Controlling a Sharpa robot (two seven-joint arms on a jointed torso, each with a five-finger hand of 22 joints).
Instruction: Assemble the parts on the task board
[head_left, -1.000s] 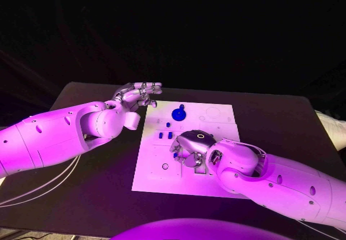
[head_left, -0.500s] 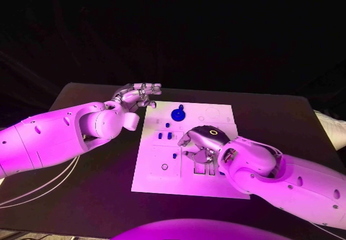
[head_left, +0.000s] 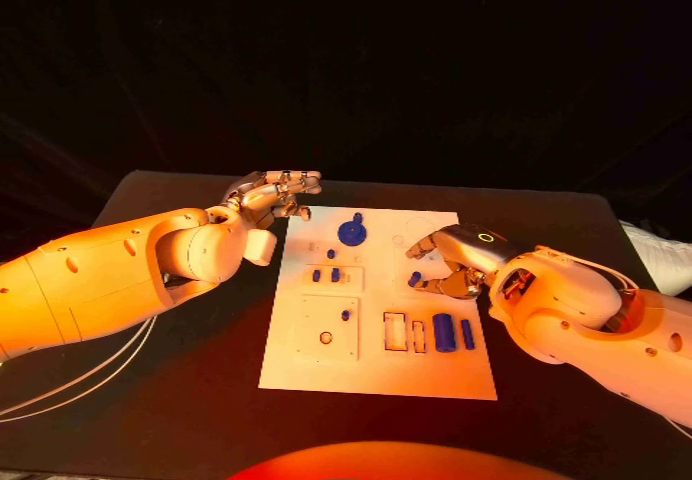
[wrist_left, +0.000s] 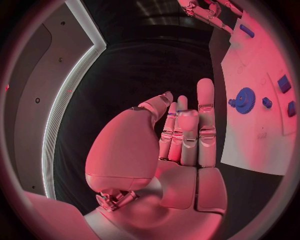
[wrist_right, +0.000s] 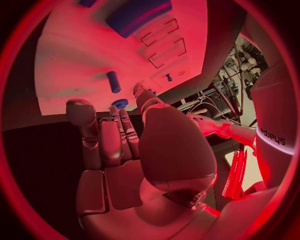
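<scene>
On the flat white plastic task board (head_left: 378, 362), several small blue parts (head_left: 444, 329) seem seated, others loose, while the left robot hand (head_left: 274, 192) hovers empty with fingers apart and the right robot hand (head_left: 450, 262) reaches for a small blue peg (head_left: 415, 279).

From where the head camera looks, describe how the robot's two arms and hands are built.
Both arms are bulky, smooth white shells with rounded joints and small dark screw dots. The left arm trails thin pale cables beneath it. Each ends in a silver, segmented metal hand: the left hand and the right hand, whose back bears a small glowing ring. The right wrist view shows dark lettering on the robot's body.
</scene>
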